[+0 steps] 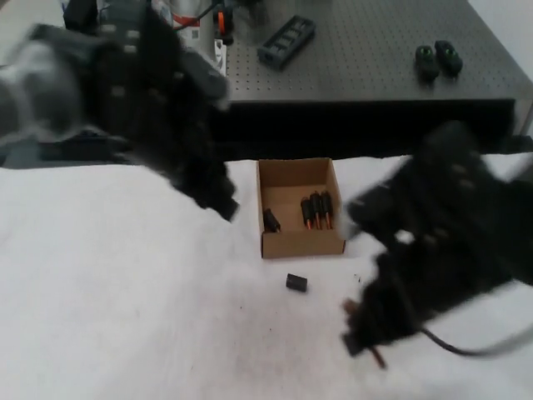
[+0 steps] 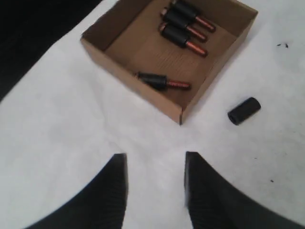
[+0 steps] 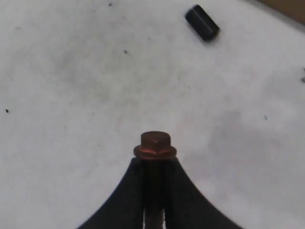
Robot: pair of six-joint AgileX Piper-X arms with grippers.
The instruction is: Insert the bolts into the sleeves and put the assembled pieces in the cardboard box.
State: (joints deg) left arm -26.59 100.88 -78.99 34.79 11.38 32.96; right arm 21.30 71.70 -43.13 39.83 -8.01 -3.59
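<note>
A white cloth [image 1: 125, 292] covers the near part of a bench. At the centre of the high view sits a small open cardboard box [image 1: 301, 245]. Four assembled pieces lie inside it, each a copper-coloured bolt pushed into a black sleeve. A row of three pieces [image 1: 316, 210] lies side by side near the box's right wall, and a fourth piece [image 1: 271, 220] lies alone by its left wall. Just below the box in the frame, and apart from it, one loose sleeve [image 1: 296, 282] lies on its side on the cloth.

The left gripper [image 2: 156, 164] hangs over the cloth just left of the box in the high view. Its two black fingers [image 2: 116, 191] stand wide apart with nothing between them.

The right gripper [image 3: 155, 167] is at the lower right of the high view, below and to the right of the loose sleeve. It is clamped narrow on a single bolt [image 3: 155, 145], gripping the shank, and the six-sided flanged head sticks out past the fingertips.

Across the top of the high view runs a grey perforated table [image 1: 375, 75]. On it are a dark slotted tray [image 1: 286, 40] and two dark objects with green spots [image 1: 437, 60]. At the upper left are white labelled items [image 1: 196, 33] whose print is too blurred to read.
</note>
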